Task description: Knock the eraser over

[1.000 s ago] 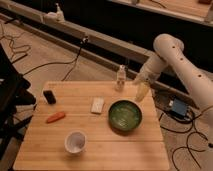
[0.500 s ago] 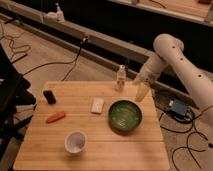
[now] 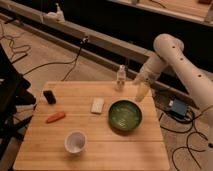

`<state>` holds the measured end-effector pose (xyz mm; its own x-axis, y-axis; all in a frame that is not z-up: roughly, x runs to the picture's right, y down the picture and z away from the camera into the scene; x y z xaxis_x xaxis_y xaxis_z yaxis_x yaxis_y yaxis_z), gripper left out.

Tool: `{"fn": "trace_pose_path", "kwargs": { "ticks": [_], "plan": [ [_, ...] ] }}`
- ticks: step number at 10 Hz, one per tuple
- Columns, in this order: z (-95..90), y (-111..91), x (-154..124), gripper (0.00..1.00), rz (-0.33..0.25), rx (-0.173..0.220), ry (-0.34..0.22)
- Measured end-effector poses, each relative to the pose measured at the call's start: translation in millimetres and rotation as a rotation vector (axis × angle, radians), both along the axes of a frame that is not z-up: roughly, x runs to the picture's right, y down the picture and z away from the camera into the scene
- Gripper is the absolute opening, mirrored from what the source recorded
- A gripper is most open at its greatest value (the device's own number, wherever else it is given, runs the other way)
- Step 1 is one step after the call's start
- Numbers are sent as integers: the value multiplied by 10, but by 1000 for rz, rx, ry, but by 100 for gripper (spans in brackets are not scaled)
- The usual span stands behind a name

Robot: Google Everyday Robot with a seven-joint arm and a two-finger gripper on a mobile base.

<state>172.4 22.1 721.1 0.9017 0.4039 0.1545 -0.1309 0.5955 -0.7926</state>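
Observation:
The eraser (image 3: 49, 96) is a small black block standing near the left edge of the wooden table (image 3: 90, 145). The gripper (image 3: 141, 92) hangs from the white arm (image 3: 172, 60) over the table's far right edge, just behind the green bowl (image 3: 125, 115). It is far to the right of the eraser, with the whole table width between them.
A flat white block (image 3: 97, 105) lies mid-table, an orange carrot-shaped piece (image 3: 55, 117) at the left, a white cup (image 3: 75, 142) near the front. A small pale bottle (image 3: 120, 78) stands at the far edge. Cables and a blue box (image 3: 177, 106) lie on the floor.

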Motion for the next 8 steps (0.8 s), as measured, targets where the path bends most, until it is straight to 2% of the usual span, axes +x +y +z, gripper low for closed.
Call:
{"fn": "trace_pose_path", "kwargs": {
  "ticks": [6, 7, 8],
  "plan": [
    [3, -4, 1, 9, 0, 1, 1],
    [5, -19, -26, 1, 10, -3, -7],
    [4, -7, -76, 0, 30, -21, -23]
  ]
}}
